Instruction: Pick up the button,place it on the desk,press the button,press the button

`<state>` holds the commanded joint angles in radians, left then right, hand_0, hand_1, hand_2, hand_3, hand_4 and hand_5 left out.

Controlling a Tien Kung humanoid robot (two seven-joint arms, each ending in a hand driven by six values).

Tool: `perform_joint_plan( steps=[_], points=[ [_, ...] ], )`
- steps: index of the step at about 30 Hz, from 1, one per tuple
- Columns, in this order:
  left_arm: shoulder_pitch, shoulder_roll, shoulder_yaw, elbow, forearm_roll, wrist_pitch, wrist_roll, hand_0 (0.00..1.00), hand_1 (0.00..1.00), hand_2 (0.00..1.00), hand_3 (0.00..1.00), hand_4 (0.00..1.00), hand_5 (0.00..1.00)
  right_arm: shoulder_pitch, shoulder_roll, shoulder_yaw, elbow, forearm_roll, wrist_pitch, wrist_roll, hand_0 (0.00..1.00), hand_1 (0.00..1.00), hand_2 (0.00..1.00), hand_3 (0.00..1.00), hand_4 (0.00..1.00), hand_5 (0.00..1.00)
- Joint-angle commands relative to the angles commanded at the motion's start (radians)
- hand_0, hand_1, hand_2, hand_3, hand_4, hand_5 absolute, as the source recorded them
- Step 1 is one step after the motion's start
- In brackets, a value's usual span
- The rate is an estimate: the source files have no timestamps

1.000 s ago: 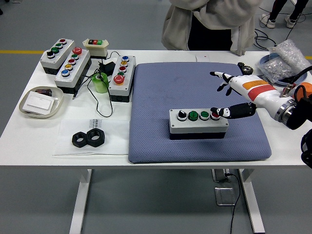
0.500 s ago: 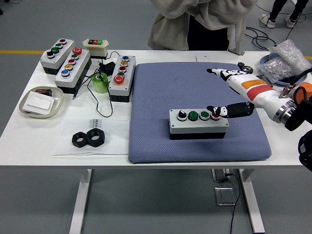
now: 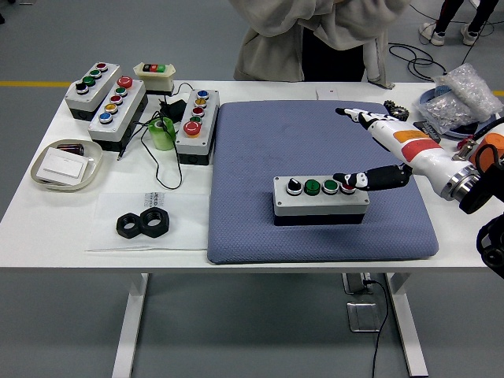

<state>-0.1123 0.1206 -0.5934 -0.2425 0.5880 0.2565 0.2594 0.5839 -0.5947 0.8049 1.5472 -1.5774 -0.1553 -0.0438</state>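
A grey button box (image 3: 320, 200) with several buttons on top lies on the blue-grey pad (image 3: 260, 150) in the middle of the table. My right hand (image 3: 374, 150) comes in from the right, fingers spread, holding nothing. Its black thumb tip (image 3: 346, 179) hovers over the box's rightmost red button (image 3: 347, 187). The white fingers (image 3: 354, 115) point away over the pad. My left arm is out of view.
Three more button boxes (image 3: 106, 98) and a small switch box (image 3: 154, 76) stand at the back left. A green tape roll (image 3: 164, 134), a dish (image 3: 66, 165) and two black nuts (image 3: 140, 224) lie left. Plastic bags (image 3: 457, 94) sit far right. A person stands behind the table.
My right hand has shifted slightly left and its white fingers have drawn closer together, the thumb staying over the red button. The person behind the table has leaned to the left.
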Motion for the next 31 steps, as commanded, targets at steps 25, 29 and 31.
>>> perform_joint_plan(
  steps=[25, 29, 31],
  points=[
    [-0.005, 0.0, 0.009, 0.0, -0.012, 0.0, -0.004, 0.695, 0.69, 0.796, 0.824, 0.752, 0.998, -0.073, 0.038, 0.113, -0.142, 1.053, -0.227, 0.189, 0.921, 0.839, 0.876, 0.893, 0.674, 0.436],
    [-0.008, 0.0, 0.014, 0.0, -0.019, 0.001, -0.007, 0.695, 0.69, 0.796, 0.824, 0.752, 0.998, -0.074, 0.038, 0.114, -0.139, 1.222, -0.227, 0.185, 0.921, 0.839, 0.876, 0.893, 0.674, 0.436],
    [-0.008, 0.0, 0.015, 0.0, -0.021, 0.001, -0.008, 0.695, 0.69, 0.796, 0.824, 0.752, 0.998, -0.074, 0.038, 0.114, -0.138, 1.282, -0.227, 0.185, 0.921, 0.839, 0.876, 0.893, 0.674, 0.436]
  ],
)
